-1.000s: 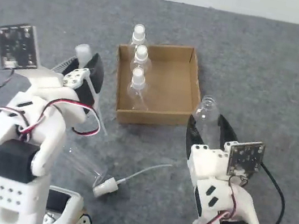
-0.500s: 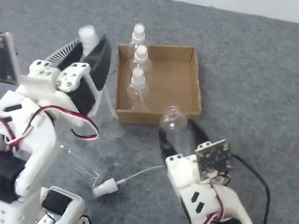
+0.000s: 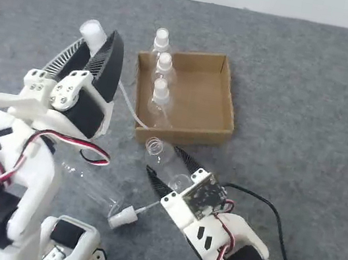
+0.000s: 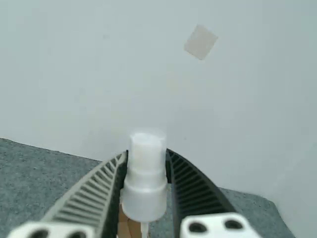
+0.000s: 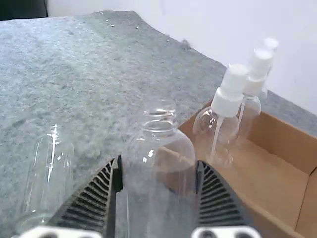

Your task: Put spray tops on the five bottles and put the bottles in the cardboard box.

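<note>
My left gripper [image 3: 99,36] is raised at the left, shut on a white spray top [image 3: 91,31] whose thin tube [image 3: 127,107] hangs toward the cardboard box [image 3: 221,104]. The left wrist view shows that spray top [image 4: 145,173] pinched between the fingers. My right gripper [image 3: 165,162] sits just in front of the box, shut on a clear uncapped bottle [image 3: 162,153]; in the right wrist view this bottle [image 5: 158,153] stands between the jaws, mouth toward the box. Three bottles with spray tops [image 3: 163,68] line the box's left side.
A clear uncapped bottle [image 3: 91,184] lies on the grey mat between the arms, seen also as the lying bottle [image 5: 44,173]. A loose spray top [image 3: 123,216] with its tube rests beside it. The mat to the right of the box is bare.
The right gripper carried its bottle left and down, from beside the box's right corner to in front of the box. The left gripper swung the spray top upward.
</note>
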`<action>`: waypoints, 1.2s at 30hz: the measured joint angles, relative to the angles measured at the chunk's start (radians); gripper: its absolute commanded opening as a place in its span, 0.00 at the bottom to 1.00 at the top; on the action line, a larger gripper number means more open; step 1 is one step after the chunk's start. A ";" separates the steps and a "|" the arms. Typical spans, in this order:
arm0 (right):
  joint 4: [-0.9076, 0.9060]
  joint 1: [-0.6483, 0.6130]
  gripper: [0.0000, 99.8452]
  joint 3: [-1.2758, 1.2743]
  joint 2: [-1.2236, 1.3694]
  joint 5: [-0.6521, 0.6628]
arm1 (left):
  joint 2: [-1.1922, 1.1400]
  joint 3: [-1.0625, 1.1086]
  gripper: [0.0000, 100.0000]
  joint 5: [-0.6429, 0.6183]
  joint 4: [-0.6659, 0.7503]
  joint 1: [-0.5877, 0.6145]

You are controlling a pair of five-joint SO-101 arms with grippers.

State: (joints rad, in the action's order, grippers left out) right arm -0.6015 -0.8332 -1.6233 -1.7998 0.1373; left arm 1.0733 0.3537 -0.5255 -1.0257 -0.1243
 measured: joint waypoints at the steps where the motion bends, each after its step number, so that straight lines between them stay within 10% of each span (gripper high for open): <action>1: 0.008 0.000 0.01 0.000 0.000 0.003 | 0.000 0.000 0.01 0.000 0.000 0.000; 36: 0.054 0.002 0.01 0.000 0.000 0.014 | -0.008 0.203 0.01 -0.054 0.040 0.000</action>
State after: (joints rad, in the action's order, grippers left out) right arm -0.5478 -0.8316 -1.6233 -1.7998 0.1511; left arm 1.0656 0.5562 -0.5792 -0.9858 -0.1243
